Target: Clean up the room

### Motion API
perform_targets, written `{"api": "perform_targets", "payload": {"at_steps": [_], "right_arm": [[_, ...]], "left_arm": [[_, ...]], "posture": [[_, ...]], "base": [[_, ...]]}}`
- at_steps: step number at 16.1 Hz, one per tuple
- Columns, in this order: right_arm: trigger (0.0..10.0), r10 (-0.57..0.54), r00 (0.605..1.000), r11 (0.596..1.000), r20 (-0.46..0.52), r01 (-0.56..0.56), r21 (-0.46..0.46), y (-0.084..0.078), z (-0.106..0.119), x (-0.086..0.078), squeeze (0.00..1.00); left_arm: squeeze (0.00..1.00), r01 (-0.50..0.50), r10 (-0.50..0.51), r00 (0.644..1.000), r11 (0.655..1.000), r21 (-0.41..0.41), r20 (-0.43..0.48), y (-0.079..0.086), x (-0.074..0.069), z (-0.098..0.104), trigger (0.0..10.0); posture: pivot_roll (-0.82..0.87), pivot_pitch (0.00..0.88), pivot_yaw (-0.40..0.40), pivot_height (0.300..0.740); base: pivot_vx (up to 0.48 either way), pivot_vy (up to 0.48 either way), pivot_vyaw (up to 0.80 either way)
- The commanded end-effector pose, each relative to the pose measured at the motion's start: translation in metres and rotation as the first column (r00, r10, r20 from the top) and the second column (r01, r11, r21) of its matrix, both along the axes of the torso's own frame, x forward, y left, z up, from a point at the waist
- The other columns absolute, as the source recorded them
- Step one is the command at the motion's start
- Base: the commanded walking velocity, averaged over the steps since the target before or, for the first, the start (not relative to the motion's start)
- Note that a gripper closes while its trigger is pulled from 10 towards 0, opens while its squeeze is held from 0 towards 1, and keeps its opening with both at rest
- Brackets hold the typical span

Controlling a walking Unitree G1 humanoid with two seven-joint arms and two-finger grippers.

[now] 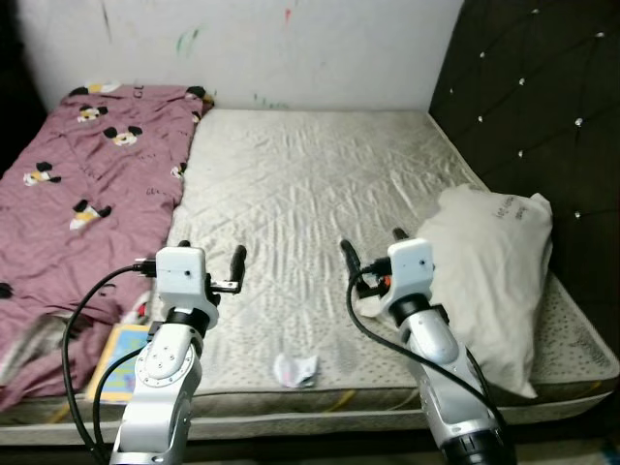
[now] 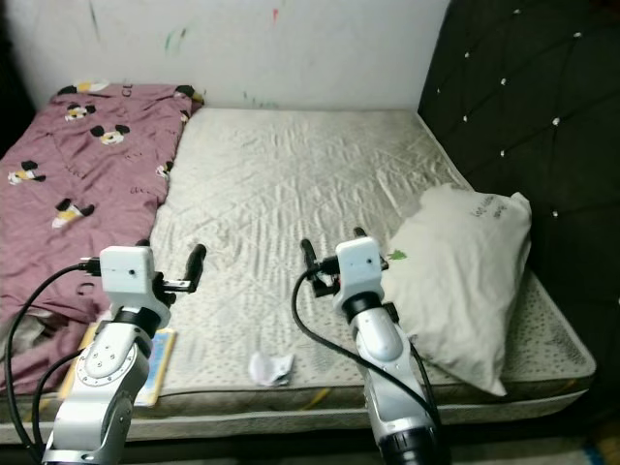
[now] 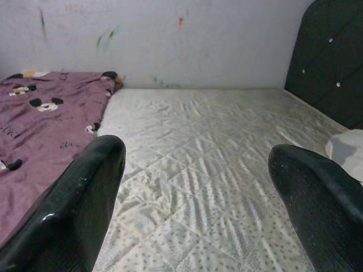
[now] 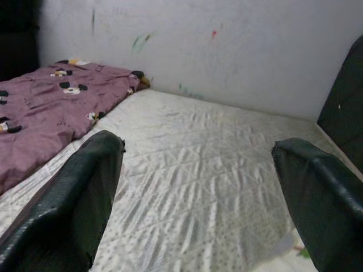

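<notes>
Crumpled paper [image 1: 295, 369] lies by the mattress [image 1: 320, 184] edge between wide-open left pincer [image 1: 194, 263] and right pincer [image 1: 371, 249]; pillow [image 1: 494, 271] print unreadable.

head eyes: high, down over mattress [image 1: 310, 194] | wrists: low, toward wall [image 3: 198, 39] | shared: mattress

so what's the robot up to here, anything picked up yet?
Nothing picked up yet. The robot faces a bed with a bare mattress. Both arms are raised over its near edge, the left gripper and right gripper open and empty. A purple blanket lies along the left side and a white pillow on the right. A crumpled white scrap sits near the front edge between the arms, and a book lies beside the left arm.
</notes>
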State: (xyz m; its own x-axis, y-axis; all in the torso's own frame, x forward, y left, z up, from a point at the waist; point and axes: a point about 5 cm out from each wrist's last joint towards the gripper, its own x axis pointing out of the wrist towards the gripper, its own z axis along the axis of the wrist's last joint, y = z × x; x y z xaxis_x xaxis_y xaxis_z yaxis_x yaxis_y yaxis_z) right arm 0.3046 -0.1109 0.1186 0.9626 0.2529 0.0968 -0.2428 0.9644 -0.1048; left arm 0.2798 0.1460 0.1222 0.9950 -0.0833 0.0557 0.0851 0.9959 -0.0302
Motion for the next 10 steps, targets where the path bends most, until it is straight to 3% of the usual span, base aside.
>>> {"api": "perform_targets", "payload": {"at_steps": [1,4,5,6,7,8,10], "right_arm": [[10.0,-0.015,1.000,1.000,-0.014,0.015,-0.007,-0.007,-0.003,-0.003,0.00],[10.0,-0.033,0.999,0.999,-0.028,0.033,-0.016,-0.009,-0.006,-0.004,0.00],[10.0,-0.059,0.998,0.998,-0.038,0.057,-0.033,-0.011,-0.007,-0.002,0.00],[10.0,-0.092,0.995,0.995,-0.048,0.090,-0.044,-0.015,-0.009,-0.003,0.00],[10.0,-0.104,0.993,0.994,-0.051,0.101,-0.046,-0.017,-0.010,-0.003,0.00],[10.0,-0.135,0.990,0.990,-0.048,0.133,-0.048,-0.019,-0.010,-0.004,0.00],[10.0,-0.142,0.989,0.989,-0.036,0.140,-0.056,-0.019,-0.009,-0.004,0.00]], "left_arm": [[0.00,0.023,-0.023,1.000,1.000,-0.006,-0.009,-0.007,-0.001,-0.002,10.0],[0.00,-0.051,0.051,0.999,0.999,0.008,0.006,-0.002,-0.001,0.000,10.0],[0.00,-0.164,0.162,0.986,0.984,-0.072,-0.036,0.008,-0.005,-0.004,10.0],[0.00,-0.291,0.274,0.956,0.934,-0.207,-0.109,0.017,-0.015,-0.015,10.0],[0.00,-0.330,0.308,0.943,0.918,-0.220,-0.129,0.020,-0.018,-0.019,10.0],[0.00,-0.408,0.387,0.912,0.888,-0.211,-0.134,0.035,-0.023,-0.020,10.0],[0.00,-0.435,0.418,0.900,0.882,-0.181,-0.124,0.048,-0.028,-0.020,10.0]], "posture": [[-0.01,0.051,-0.002,0.740],[-0.01,0.045,0.001,0.740],[-0.01,0.045,0.001,0.740],[-0.01,0.042,-0.002,0.740],[-0.01,0.042,-0.013,0.740],[0.00,0.042,-0.022,0.740],[0.00,0.042,-0.022,0.740]], "base": [[0.000,0.480,0.00],[0.000,0.081,0.00],[0.000,0.000,0.00],[0.000,0.000,0.00],[0.000,0.000,0.00],[0.000,0.000,0.00],[0.000,0.000,0.00]]}}
